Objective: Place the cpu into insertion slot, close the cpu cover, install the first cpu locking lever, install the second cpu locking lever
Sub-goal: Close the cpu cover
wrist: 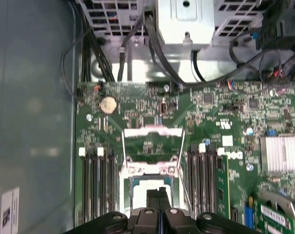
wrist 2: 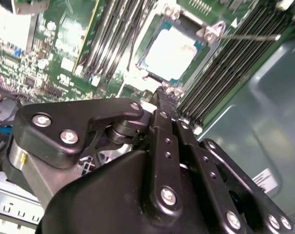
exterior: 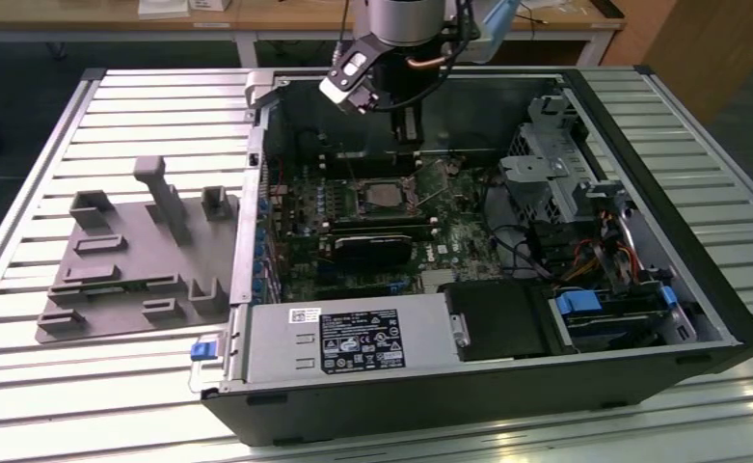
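Gripper (wrist 2: pixel 163 92), fingers clenched empty, hovers at the rim of the insertion slot (wrist 2: pixel 142 66), where the cpu (wrist 2: pixel 172 51) lies seated. The cpu cover (wrist: pixel 154 131), flipped open, looks thin and stiff: press its free edge.

The small flat square cpu (wrist 2: pixel 172 52) shows pale silver-grey against the green, speckled circuit board (wrist: pixel 206 122), the screw-studded metal gripper (wrist 2: pixel 163 95) is black, the ribbed metal table (exterior: pixel 41 145) is striped silver-grey, and the moulded plastic fixture (exterior: pixel 119 270) is plain grey.

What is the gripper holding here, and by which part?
Nothing, as far as shows: the gripper is shut with nothing between its fingers, above the insertion slot, where the cpu lies.
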